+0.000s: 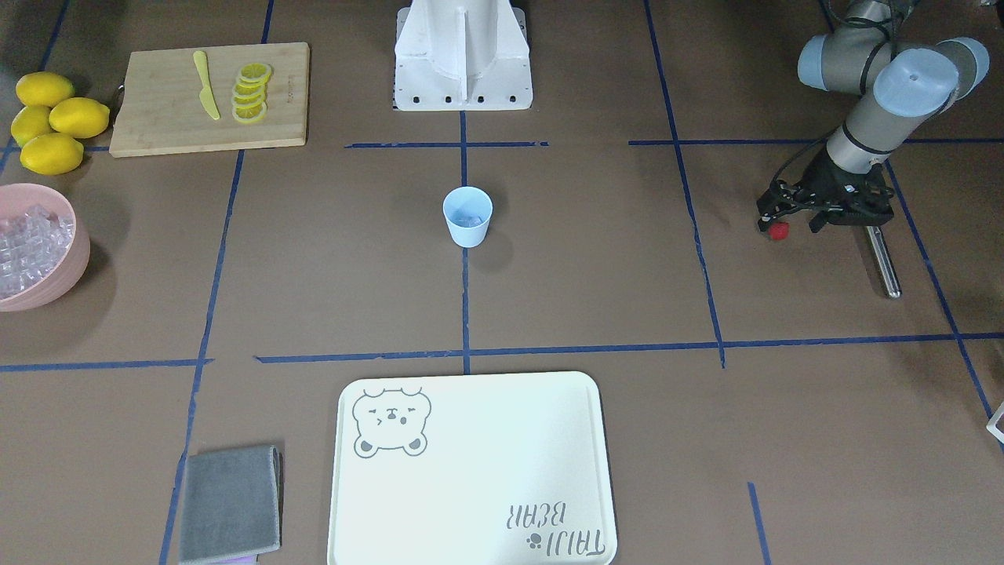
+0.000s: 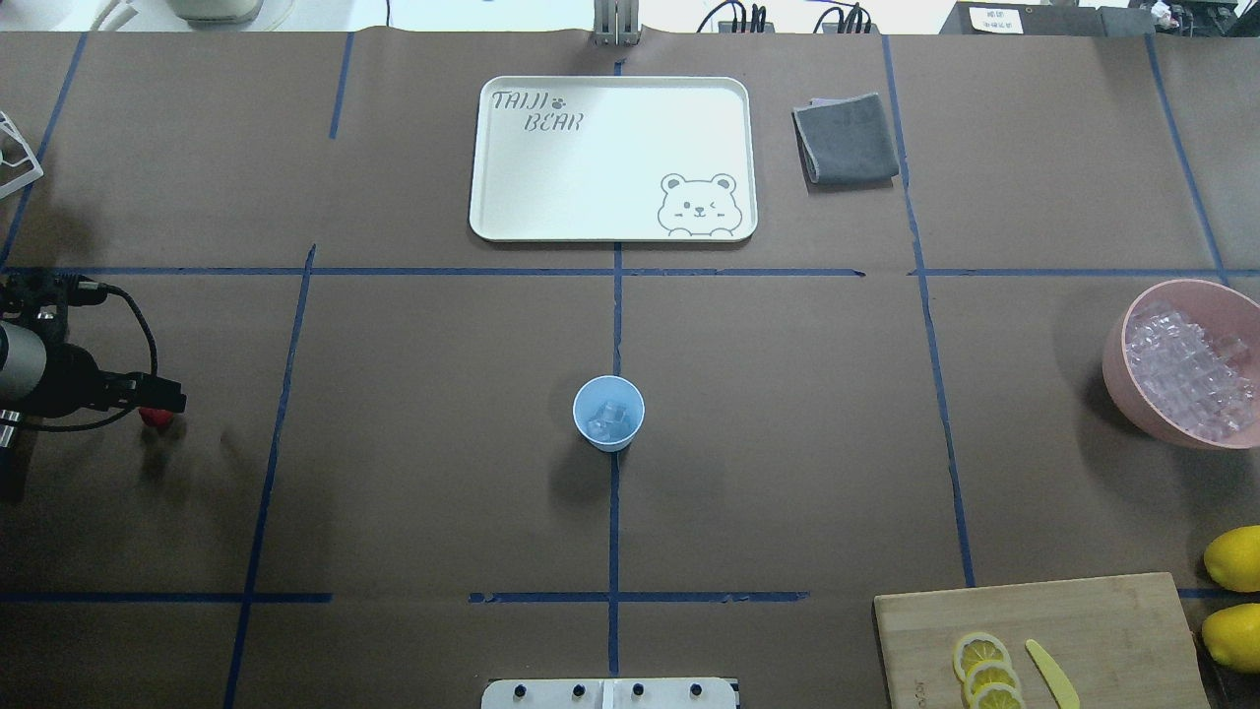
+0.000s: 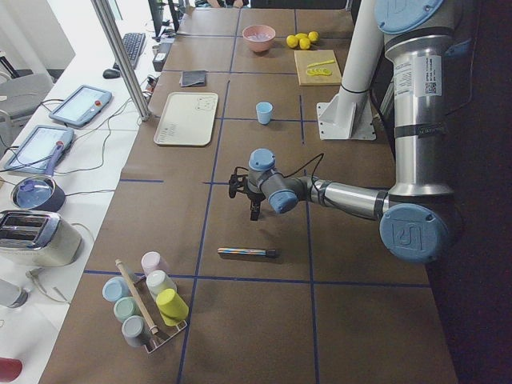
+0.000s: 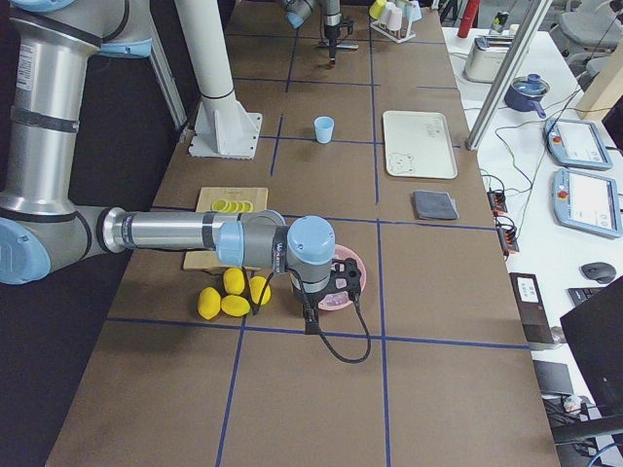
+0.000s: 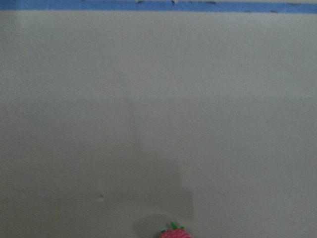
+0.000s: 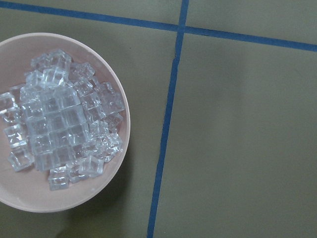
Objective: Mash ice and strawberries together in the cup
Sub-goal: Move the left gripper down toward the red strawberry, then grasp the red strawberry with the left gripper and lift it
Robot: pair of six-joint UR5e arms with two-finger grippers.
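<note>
The light blue cup (image 2: 608,414) stands upright at the table's centre with a few ice cubes (image 2: 611,419) inside; it also appears in the front view (image 1: 467,220). More ice (image 6: 59,119) fills the pink bowl (image 6: 125,124), directly below my right wrist camera. Only the right side view shows the right gripper (image 4: 336,282), which hovers over that bowl, and it is open. One small red strawberry (image 1: 777,230) lies on the paper at the table's left end. My left gripper (image 1: 787,222) points down over it, fingers apart on either side. The berry shows at the left wrist view's bottom edge (image 5: 174,232).
A metal rod (image 1: 882,259) lies just beside the left gripper. A white tray (image 2: 512,212) and a grey cloth (image 2: 847,138) sit on the far side. A cutting board (image 1: 157,118) with lemon slices and a yellow knife, plus whole lemons (image 1: 55,118), are near the bowl.
</note>
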